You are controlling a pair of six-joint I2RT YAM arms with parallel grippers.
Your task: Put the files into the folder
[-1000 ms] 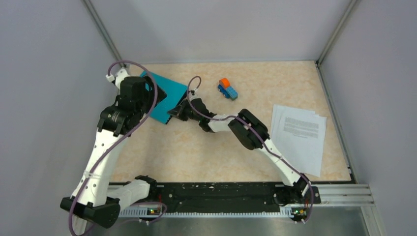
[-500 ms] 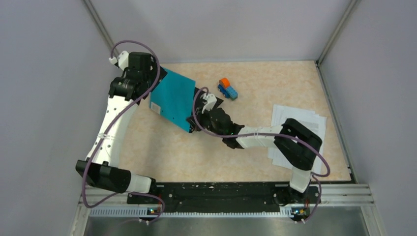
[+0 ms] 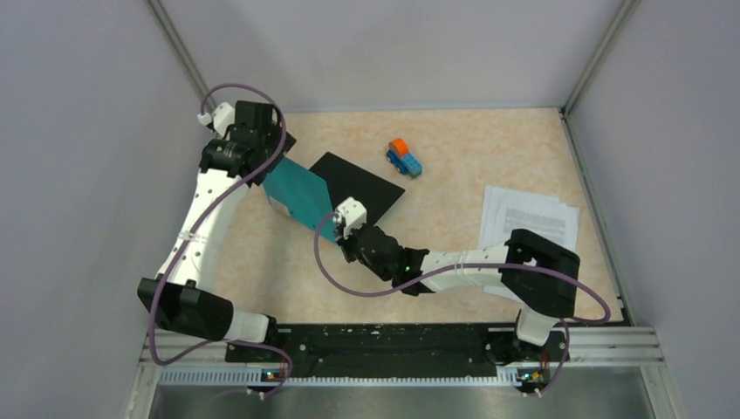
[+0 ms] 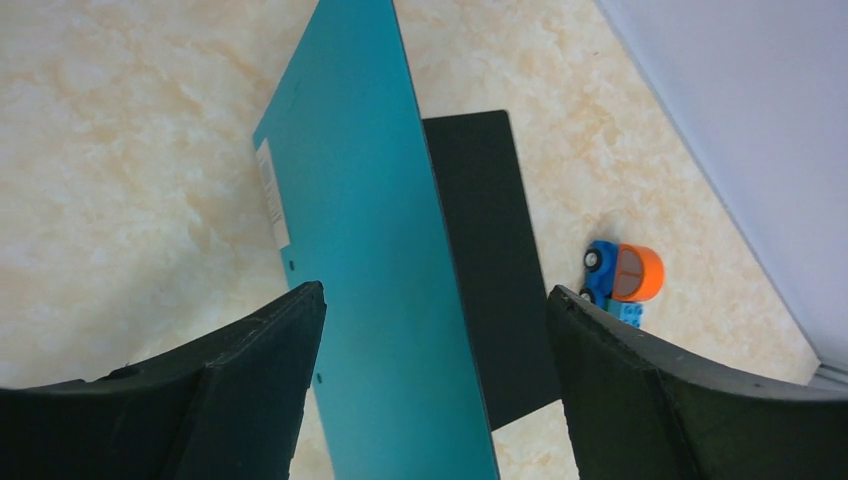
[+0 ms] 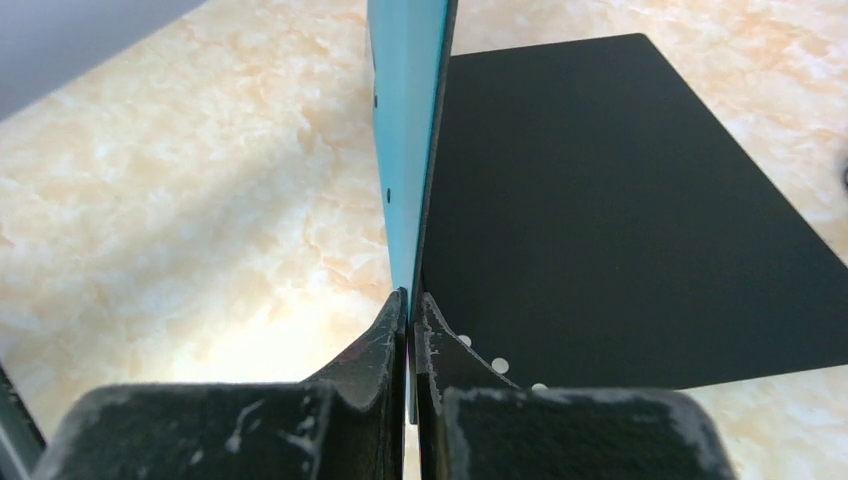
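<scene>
The folder lies open at the back left. Its black inner panel is flat on the table and its teal cover stands raised on edge. My right gripper is shut on the near edge of that cover, with the black panel to its right. My left gripper hangs open above the cover's far end. In the left wrist view the teal cover runs between its spread fingers without visible contact. The files, white sheets, lie at the right, partly behind my right arm.
A small blue-and-orange toy truck sits behind the folder, also seen in the left wrist view as the truck beside the black panel. Grey walls close in the table on three sides.
My right gripper has swung the teal cover up and back toward the near left, baring the black inside. The left arm came down to the folder's far end, and its jaws have narrowed slightly.
</scene>
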